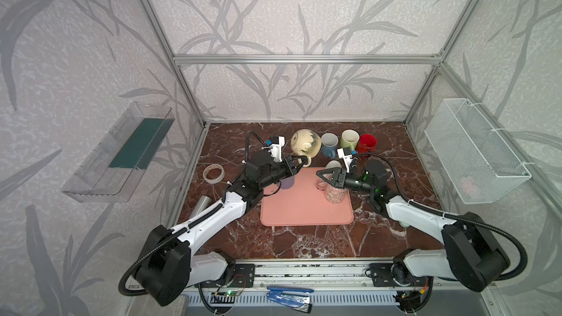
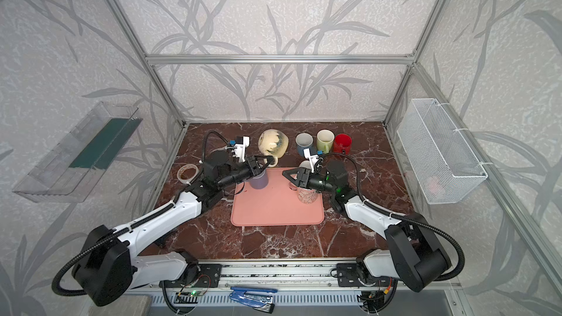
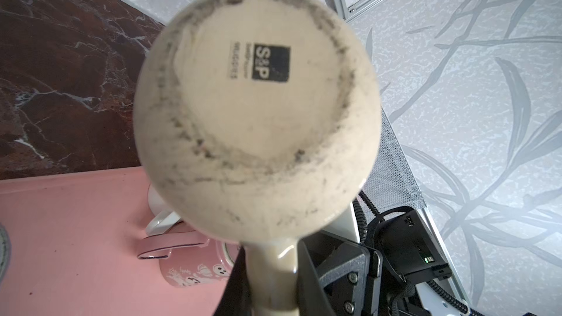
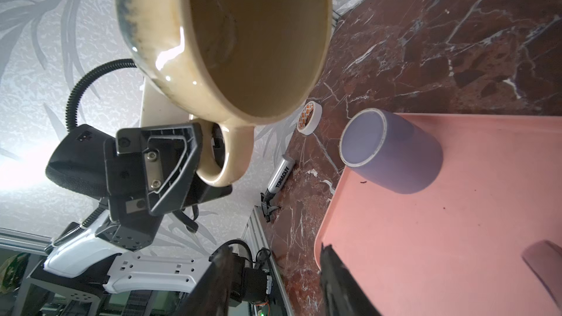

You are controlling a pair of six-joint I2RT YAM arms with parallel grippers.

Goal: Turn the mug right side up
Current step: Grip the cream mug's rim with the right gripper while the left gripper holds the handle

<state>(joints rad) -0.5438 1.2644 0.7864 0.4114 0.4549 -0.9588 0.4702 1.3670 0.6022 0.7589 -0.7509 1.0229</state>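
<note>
Mugs and cups, seven: one cream mug [image 1: 305, 144], one blue mug [image 1: 329, 145], one pale green mug [image 1: 349, 139] and one red mug [image 1: 366, 143], the last three in a row at the back of the tabletop [image 1: 304, 244]. One white mug [image 1: 332, 165] stood at the far edge of the mat. One pink patterned mug [image 3: 194, 272] and one purple cup [image 2: 259, 180], base up, stood on it.

Sundries, one each: pink mat [image 1: 304, 208], tape roll [image 1: 213, 173], silver can [image 4: 279, 177], blue stapler [image 1: 289, 294], wire basket [image 1: 474, 150], clear wall tray [image 1: 121, 153].

The cream mug was round-bellied and glossy, with a dark speckled band below the rim. Its unglazed base bore a black square stamp inside a smudged ring. It hung above the tabletop by the middle of the mat's far edge, tipped on its side with its mouth toward the right arm.

The left fingers [image 4: 170, 162] were clamped on its handle. The right fingers [image 4: 334, 287] were spread apart and held nothing.
</note>
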